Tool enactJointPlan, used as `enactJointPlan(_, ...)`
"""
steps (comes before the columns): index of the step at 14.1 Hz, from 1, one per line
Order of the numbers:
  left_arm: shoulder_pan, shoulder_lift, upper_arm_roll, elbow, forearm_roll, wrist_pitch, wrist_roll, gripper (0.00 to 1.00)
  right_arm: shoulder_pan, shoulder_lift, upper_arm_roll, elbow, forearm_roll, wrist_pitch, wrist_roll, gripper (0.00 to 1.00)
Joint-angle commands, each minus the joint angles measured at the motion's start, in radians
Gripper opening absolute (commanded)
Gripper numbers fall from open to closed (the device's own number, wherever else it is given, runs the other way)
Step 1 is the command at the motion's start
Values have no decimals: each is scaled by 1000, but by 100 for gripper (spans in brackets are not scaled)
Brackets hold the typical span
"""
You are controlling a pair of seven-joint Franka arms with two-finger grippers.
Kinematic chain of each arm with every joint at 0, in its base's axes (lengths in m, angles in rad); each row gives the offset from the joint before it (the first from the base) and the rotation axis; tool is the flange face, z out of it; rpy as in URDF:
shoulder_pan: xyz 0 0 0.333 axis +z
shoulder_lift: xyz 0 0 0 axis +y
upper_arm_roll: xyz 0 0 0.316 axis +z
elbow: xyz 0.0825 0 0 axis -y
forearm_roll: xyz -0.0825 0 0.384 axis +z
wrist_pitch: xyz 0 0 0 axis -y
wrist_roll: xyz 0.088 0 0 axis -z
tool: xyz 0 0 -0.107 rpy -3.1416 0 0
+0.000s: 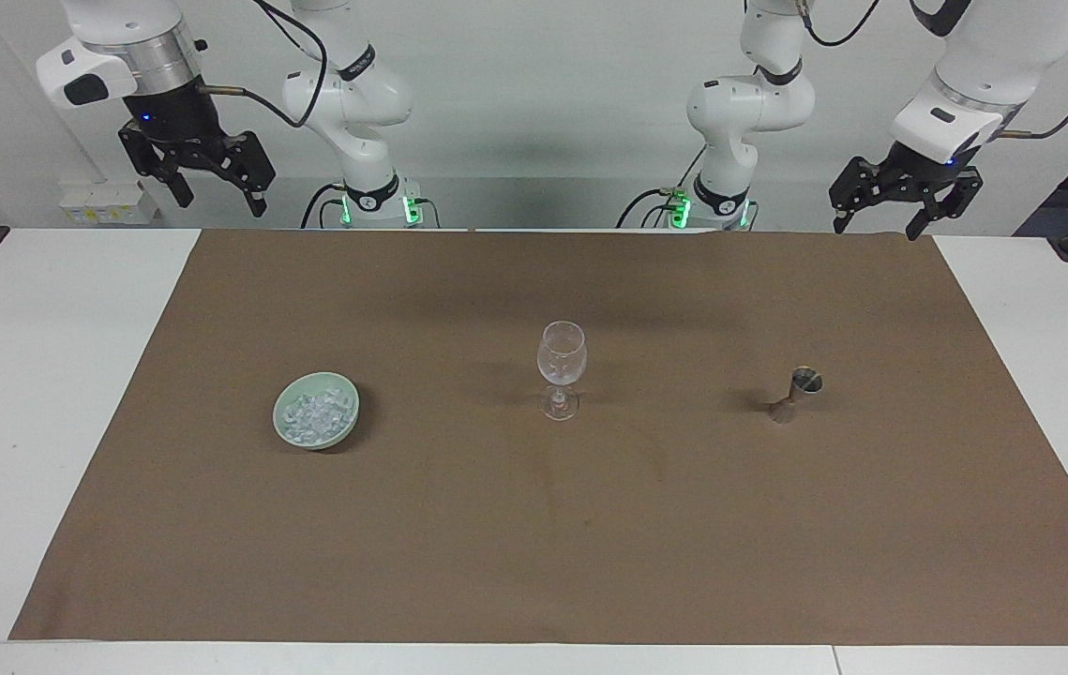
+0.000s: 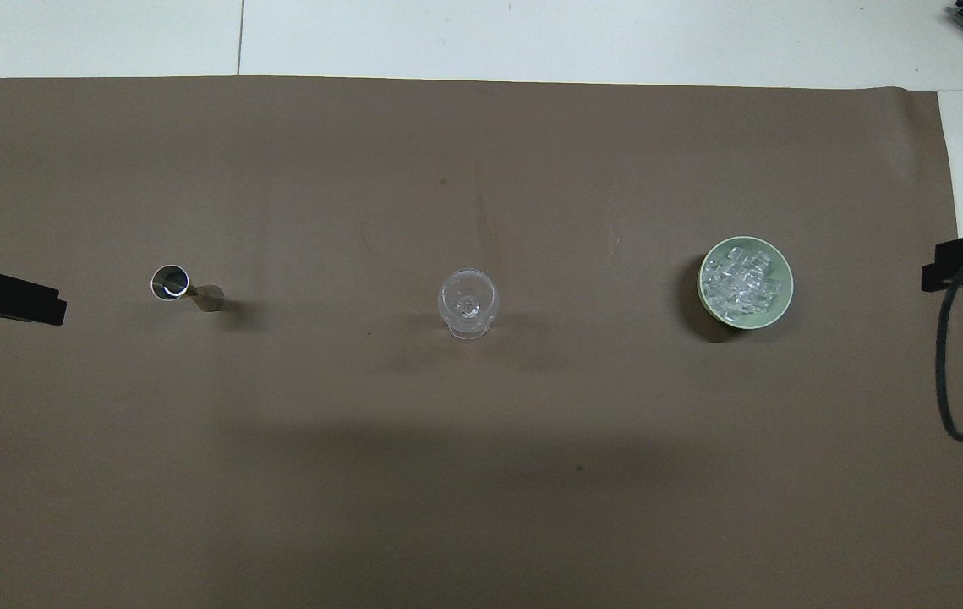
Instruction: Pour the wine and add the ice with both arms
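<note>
Both arms wait raised at the robots' edge of the table. The left gripper [image 1: 876, 223] and right gripper [image 1: 222, 199] hang with fingers apart, holding nothing. No writing is legible.

Jigger [image 1: 801, 392] contents too small; both arms' upper links cut off.

One glass [image 1: 562, 367], bowl [image 1: 282, 422], jigger [image 1: 801, 394].

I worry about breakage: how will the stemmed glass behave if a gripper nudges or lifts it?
The wine glass looks thin and clear, so probably fragile and light. It stands empty on a slim stem over a small foot, so a push near its rim would likely tip it. Its smooth bowl may slip between fingers; the stem seems the safer hold.
</note>
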Motion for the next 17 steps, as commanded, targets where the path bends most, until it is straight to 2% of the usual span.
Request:
enactJointPlan(1, 11, -18, -3, -22, -13, 21, 17, 100, -10, -27, 2, -33, 12, 4, -10, 100)
enactJointPlan(17, -2, -26, -15, -3, -13, 11, 43, 100, -9, -27, 5, -32, 12, 1, -14, 100)
